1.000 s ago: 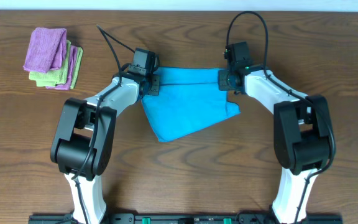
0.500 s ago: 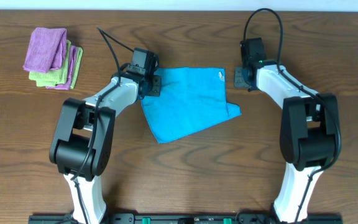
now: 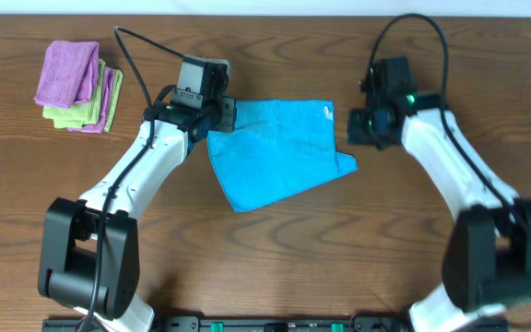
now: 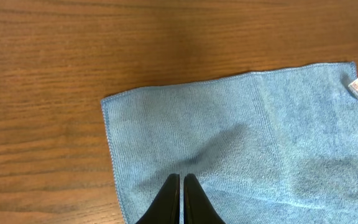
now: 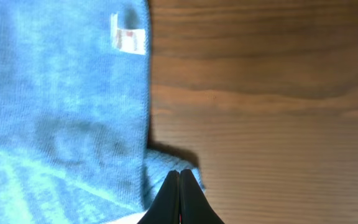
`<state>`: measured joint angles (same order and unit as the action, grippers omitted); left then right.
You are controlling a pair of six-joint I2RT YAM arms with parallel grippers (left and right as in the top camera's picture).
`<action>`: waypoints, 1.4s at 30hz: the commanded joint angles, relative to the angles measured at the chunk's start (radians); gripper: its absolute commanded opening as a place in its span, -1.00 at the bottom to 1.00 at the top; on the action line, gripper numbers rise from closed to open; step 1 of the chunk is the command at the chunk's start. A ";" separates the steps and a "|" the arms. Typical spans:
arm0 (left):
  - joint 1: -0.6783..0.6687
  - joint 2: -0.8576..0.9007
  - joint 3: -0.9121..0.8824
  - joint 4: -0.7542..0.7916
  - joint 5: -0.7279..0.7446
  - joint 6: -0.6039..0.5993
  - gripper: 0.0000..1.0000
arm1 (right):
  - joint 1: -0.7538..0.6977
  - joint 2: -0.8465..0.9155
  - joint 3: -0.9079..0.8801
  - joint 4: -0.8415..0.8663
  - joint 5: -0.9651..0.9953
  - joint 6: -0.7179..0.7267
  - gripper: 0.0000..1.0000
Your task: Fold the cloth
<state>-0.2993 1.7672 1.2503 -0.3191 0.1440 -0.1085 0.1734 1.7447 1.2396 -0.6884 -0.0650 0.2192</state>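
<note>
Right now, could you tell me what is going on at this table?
Two robot arms are working on a blue cloth that lies on the table in a lopsided shape, so the fold looks unfinished. The left hand is shut and sits over the cloth near its far left corner. The right hand is also shut, just off the cloth's right edge. Neither holds it. A stack of purple and green cloths sits aside.

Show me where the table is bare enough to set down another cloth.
Widest bare patch: the table's near middle, on the robot's side of the blue cloth. Also bare: the far right corner, beyond the right gripper. Crowded: the far middle, where the left gripper and right gripper flank the cloth, and the far left corner with the folded stack.
</note>
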 commanded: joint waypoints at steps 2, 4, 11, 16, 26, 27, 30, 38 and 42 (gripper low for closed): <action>-0.002 -0.011 -0.002 -0.014 0.007 -0.012 -0.89 | 0.039 -0.045 -0.190 0.083 -0.078 0.039 -0.97; -0.002 -0.011 -0.002 -0.026 0.007 -0.012 -0.89 | 0.054 -0.044 -0.245 0.122 -0.079 0.061 -0.97; -0.002 -0.011 -0.002 -0.062 0.006 -0.012 -0.88 | 0.068 -0.044 -0.306 0.224 -0.050 0.092 -0.97; -0.002 -0.011 -0.002 -0.062 0.006 -0.012 -0.88 | 0.068 -0.043 -0.306 0.237 0.023 0.091 -0.97; -0.002 -0.011 -0.002 -0.066 0.007 -0.012 -0.89 | 0.042 -0.010 -0.306 0.243 0.076 0.091 -0.97; -0.002 -0.011 -0.002 -0.066 0.007 -0.012 -0.89 | 0.040 -0.004 -0.306 0.244 0.076 0.092 -0.97; -0.002 -0.011 -0.002 -0.066 0.007 -0.012 -0.89 | 0.040 0.016 -0.306 0.251 0.076 0.092 -0.97; -0.002 -0.011 -0.002 -0.067 0.007 -0.012 -0.89 | 0.043 0.059 -0.306 0.271 0.073 0.095 -0.97; -0.002 -0.011 -0.002 -0.074 0.007 -0.012 -0.89 | 0.044 0.101 -0.306 0.213 -0.025 0.095 -0.97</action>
<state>-0.2993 1.7672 1.2503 -0.3866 0.1505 -0.1085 0.2184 1.7844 0.9524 -0.4408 -0.0154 0.3035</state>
